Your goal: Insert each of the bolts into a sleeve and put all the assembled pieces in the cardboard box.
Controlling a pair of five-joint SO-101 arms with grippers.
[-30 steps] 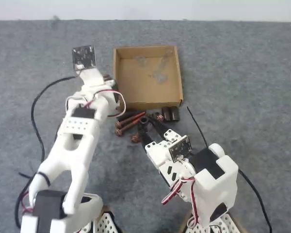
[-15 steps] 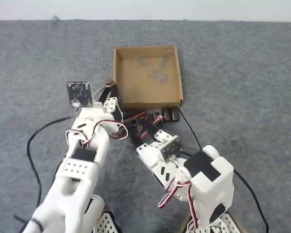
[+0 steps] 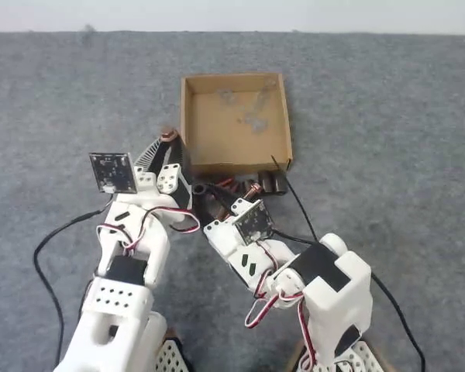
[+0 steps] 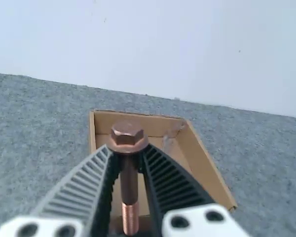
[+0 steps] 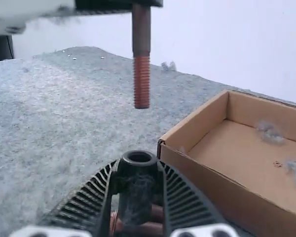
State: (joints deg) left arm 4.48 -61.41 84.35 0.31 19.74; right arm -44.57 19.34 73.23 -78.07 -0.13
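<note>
My left gripper (image 4: 129,150) is shut on a copper bolt (image 4: 129,170), held upright with its hex head on top and its threaded end down. In the high view this gripper (image 3: 164,144) stands just left of the cardboard box (image 3: 234,122). A black sleeve (image 5: 137,170) stands upright, its opening up, in my shut right gripper (image 5: 138,174). The bolt's threaded tip (image 5: 141,81) hangs above the sleeve and apart from it. From above, the right gripper (image 3: 201,191) sits at the box's front left corner.
Loose copper bolts (image 3: 231,184) and black sleeves (image 3: 273,183) lie against the box's front wall. The box holds only bits of fluff. Grey carpet spreads on all sides. A black cable (image 3: 298,205) runs past the sleeves.
The left arm has drawn back and raised the bolt beside the box. The right gripper has carried the sleeve leftward, under the bolt.
</note>
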